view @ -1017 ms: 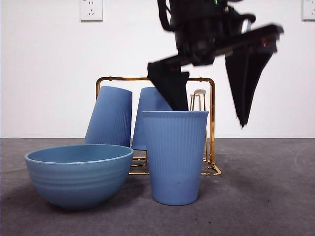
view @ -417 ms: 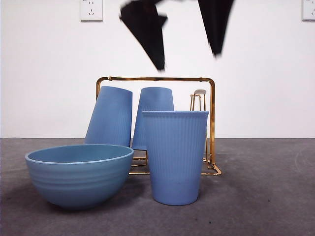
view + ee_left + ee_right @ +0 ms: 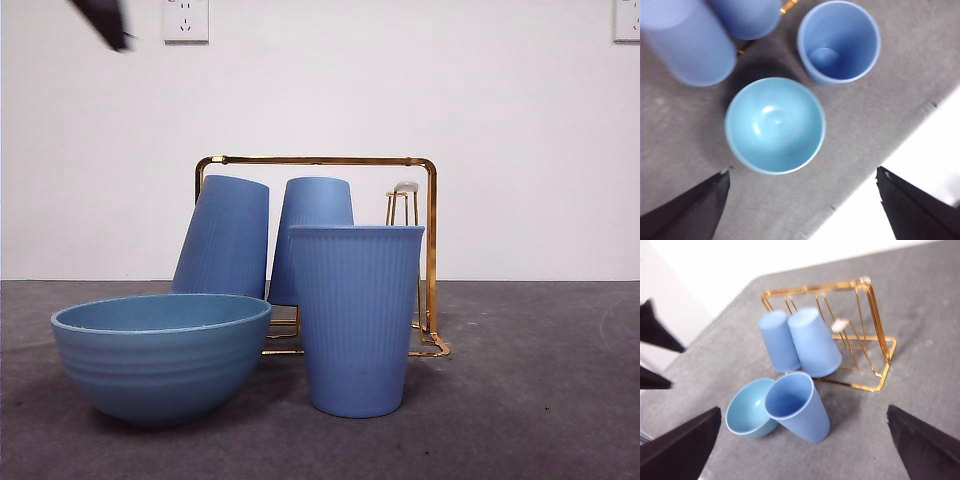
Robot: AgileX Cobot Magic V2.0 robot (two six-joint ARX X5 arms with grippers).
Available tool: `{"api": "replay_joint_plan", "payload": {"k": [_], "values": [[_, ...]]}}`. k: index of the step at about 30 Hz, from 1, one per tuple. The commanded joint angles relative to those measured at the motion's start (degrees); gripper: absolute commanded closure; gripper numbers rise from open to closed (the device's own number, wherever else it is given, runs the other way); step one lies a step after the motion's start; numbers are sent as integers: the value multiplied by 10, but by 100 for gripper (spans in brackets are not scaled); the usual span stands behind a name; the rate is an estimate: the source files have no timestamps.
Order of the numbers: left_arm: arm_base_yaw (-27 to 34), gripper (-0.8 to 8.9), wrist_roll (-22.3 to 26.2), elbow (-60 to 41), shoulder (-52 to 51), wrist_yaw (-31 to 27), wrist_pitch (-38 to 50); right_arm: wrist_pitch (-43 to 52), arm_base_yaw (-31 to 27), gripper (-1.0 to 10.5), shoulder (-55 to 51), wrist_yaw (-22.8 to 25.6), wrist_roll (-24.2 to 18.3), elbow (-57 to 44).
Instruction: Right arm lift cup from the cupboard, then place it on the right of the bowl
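Note:
The cup (image 3: 357,320) stands upright on the grey table, just right of the bowl (image 3: 160,350) and in front of the gold cupboard (image 3: 431,250). My right gripper (image 3: 804,410) is open and empty, high above the cup (image 3: 797,407) and the bowl (image 3: 751,415). My left gripper (image 3: 803,170) is open and empty, high over the bowl (image 3: 775,125), with the cup (image 3: 840,42) beside it. A blurred black tip (image 3: 105,22) shows at the top left of the front view; I cannot tell whose it is.
Two more blue cups (image 3: 225,235) (image 3: 312,215) sit upside down on the cupboard's pegs; one peg (image 3: 404,190) at its right end is bare. The other arm's fingers (image 3: 660,337) show at the side of the right wrist view. The table edge (image 3: 880,165) is near.
The open gripper that stood around the cup's rim rose and moved off to the upper left, leaving only a black tip in the front view. The cup stays standing where it was.

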Motion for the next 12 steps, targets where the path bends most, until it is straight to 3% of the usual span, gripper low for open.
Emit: {"api": "replay_joint_plan", "payload": {"k": [1,12], "values": [[15,346,14,-32,-65,-1,26,1,3,404,2,0,2,5],[93,346,33,-212,-359,-4,127,-19,3,451,2,0,6,5]]}}
